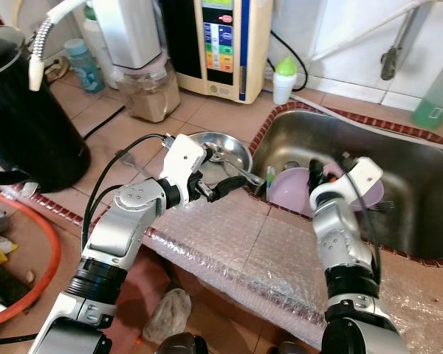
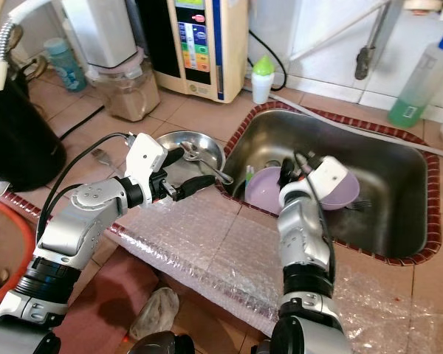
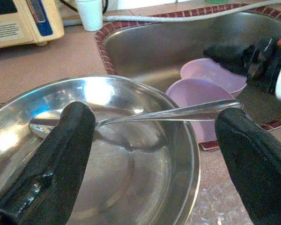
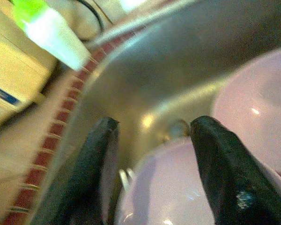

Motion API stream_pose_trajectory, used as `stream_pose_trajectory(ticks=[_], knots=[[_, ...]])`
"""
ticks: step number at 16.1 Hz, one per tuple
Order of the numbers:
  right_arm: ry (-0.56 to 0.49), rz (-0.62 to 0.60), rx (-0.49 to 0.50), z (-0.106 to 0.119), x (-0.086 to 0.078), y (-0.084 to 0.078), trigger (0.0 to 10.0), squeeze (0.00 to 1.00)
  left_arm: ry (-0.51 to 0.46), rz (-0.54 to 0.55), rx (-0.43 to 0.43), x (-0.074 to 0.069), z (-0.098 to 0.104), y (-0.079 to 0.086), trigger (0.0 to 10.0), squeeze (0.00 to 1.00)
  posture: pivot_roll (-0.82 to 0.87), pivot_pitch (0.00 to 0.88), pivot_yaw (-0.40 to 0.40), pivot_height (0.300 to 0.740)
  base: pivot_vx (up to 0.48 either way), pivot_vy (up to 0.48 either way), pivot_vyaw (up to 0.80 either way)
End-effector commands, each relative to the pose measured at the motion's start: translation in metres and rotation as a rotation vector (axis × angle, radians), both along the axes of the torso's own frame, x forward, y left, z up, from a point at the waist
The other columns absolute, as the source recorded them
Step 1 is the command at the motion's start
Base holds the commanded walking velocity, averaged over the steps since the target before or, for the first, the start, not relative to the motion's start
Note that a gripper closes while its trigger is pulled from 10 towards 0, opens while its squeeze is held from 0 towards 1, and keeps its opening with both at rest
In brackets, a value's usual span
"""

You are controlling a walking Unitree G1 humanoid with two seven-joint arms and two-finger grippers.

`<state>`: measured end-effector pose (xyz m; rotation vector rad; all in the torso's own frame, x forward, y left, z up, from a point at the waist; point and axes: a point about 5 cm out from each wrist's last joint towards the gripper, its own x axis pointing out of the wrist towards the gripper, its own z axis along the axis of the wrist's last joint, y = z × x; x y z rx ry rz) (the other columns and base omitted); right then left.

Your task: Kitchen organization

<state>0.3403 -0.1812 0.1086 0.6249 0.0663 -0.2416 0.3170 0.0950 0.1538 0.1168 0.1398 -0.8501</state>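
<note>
On tiled countertop (image 1: 229, 110) beside the sink (image 1: 421, 184), a steel bowl (image 1: 232, 151) sits with a metal spoon (image 3: 145, 117) lying in it, spoon head down in the bowl, handle sticking out over the rim toward the sink. Left gripper (image 1: 223, 181) hovers at the near rim of the steel bowl, fingers (image 3: 65, 150) spread wide, one each side of the spoon handle in the wrist view, nothing held; can't tell if a finger touches the rim. Right gripper (image 4: 152, 140) is down inside the sink just over the purple bowls, fingers (image 4: 225, 173) spread apart, nothing between them. Two purple bowls in the sink: nearer purple bowl (image 2: 262, 188) by the left sink wall, second purple bowl (image 2: 340, 192) just beside it, touching or overlapping. Green-handled item stands at the sink's left wall, too small to identify. Bubble wrap sheet (image 1: 266, 251) covers the counter edge in front of the bowl and sink. Behind: beige water ionizer (image 1: 232, 44), small white bottle with green cap (image 1: 283, 77), blender jar with brown powder (image 1: 148, 92), black kettle (image 1: 22, 118) far left, green spray bottle (image 2: 421, 74) far right
</note>
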Motion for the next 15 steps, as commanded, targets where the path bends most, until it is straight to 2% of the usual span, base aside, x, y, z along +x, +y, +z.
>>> stream_pose_trajectory(ticks=[1, 3, 5, 7, 8, 9, 10, 11, 12, 13, 15], knots=[[-0.051, 0.006, -0.002, 0.009, 0.001, 0.0, 10.0, 1.0, -0.016, -0.015, 0.009, 0.0, 0.003, -0.001, 10.0, 1.0, -0.04, 0.006, 0.096, 0.74, 0.0, 0.0, 0.0], [-0.063, 0.011, -0.024, 0.01, 0.001, -0.001, 10.0, 1.0, -0.021, -0.007, 0.011, 0.001, 0.003, -0.001, 10.0, 1.0, -0.04, 0.008, 0.09, 0.74, 0.0, 0.0, 0.0], [-0.077, 0.023, -0.064, 0.011, -0.001, -0.003, 10.0, 1.0, -0.044, 0.057, 0.0, 0.005, 0.003, 0.005, 10.0, 1.0, -0.04, 0.01, 0.082, 0.74, 0.0, 0.0, 0.0], [-0.086, 0.051, -0.107, 0.013, -0.005, -0.002, 10.0, 0.96, -0.11, 0.122, -0.044, 0.007, 0.005, 0.006, 10.0, 1.0, -0.05, 0.019, 0.069, 0.74, 0.0, 0.0, 0.0], [-0.091, 0.069, -0.126, 0.014, -0.008, -0.001, 10.0, 0.0, -0.145, 0.115, -0.052, 0.005, 0.004, 0.002, 10.0, 1.0, -0.05, 0.024, 0.063, 0.74, 0.0, 0.0, 0.0], [-0.098, 0.088, -0.146, 0.014, -0.01, 0.0, 10.0, 0.0, -0.169, 0.101, -0.05, 0.003, 0.003, -0.002, 10.0, 1.0, -0.06, 0.028, 0.058, 0.74, 0.0, 0.0, 0.0], [-0.106, 0.106, -0.165, 0.015, -0.012, 0.001, 10.0, 0.0, -0.189, 0.088, -0.046, 0.0, 0.003, -0.005, 10.0, 0.88, -0.06, 0.032, 0.053, 0.74, 0.0, 0.0, 0.0], [-0.116, 0.129, -0.204, 0.016, -0.016, 0.001, 10.0, 0.0, -0.209, 0.067, -0.036, -0.002, 0.001, -0.011, 10.0, 0.07, -0.06, 0.033, 0.051, 0.74, 0.0, 0.0, 0.0], [-0.139, 0.176, -0.293, 0.019, -0.024, 0.002, 10.0, 0.0, -0.237, 0.02, -0.025, -0.008, -0.003, -0.023, 10.0, 0.0, -0.07, 0.04, 0.047, 0.74, 0.0, 0.0, 0.0], [-0.137, 0.187, -0.332, 0.018, -0.029, 0.0, 10.0, 0.0, -0.249, -0.002, -0.022, -0.01, -0.004, -0.028, 10.0, 0.0, -0.07, 0.041, 0.047, 0.74, 0.0, 0.0, 0.0], [-0.129, 0.187, -0.355, 0.016, -0.04, -0.005, 10.0, 0.0, -0.274, -0.028, -0.019, -0.015, -0.007, -0.035, 10.0, 0.0, -0.09, 0.053, 0.047, 0.74, 0.0, 0.0, 0.0]])
